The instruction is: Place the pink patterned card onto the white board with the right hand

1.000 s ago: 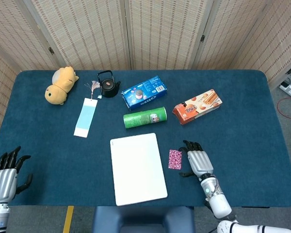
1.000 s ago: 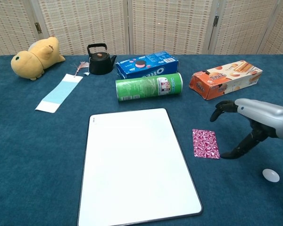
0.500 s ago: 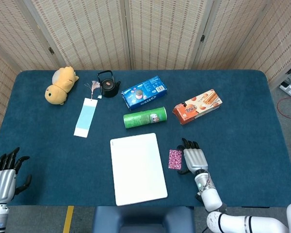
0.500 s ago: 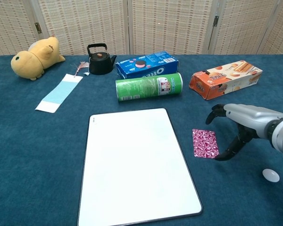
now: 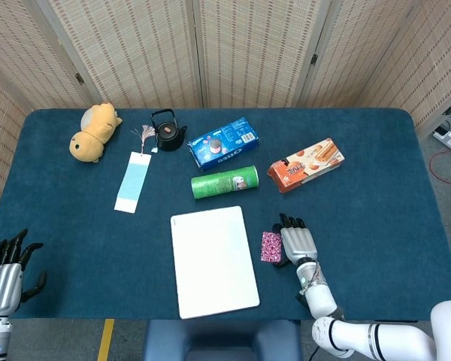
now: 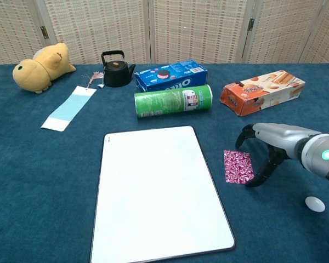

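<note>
The right hand (image 6: 263, 150) has crept in toward the pink patterned card (image 6: 238, 166) over the last second, sliding from close by at the card's 3 o'clock side to just beside its right edge. In the chest view a dark fingertip now comes down right at the card's lower right corner, and another arches over the far right corner; whether either actually touches the card I cannot tell. The hand is released, fingers arched apart and grasping nothing.

The card itself has not shifted. It lies flat on the blue surface (image 5: 376, 188), at 3 o'clock of the white board (image 5: 213, 260) and separated from it by a narrow strip of cloth.

So the reach looks nearly finished and the pickup not yet begun. A thin card lying flat on cloth will likely be awkward to lift; the fingers probably need to catch an edge or drag it.

The left hand (image 5: 6, 272) sits idle at the surface's 8 o'clock corner, fingers spread and empty.
</note>
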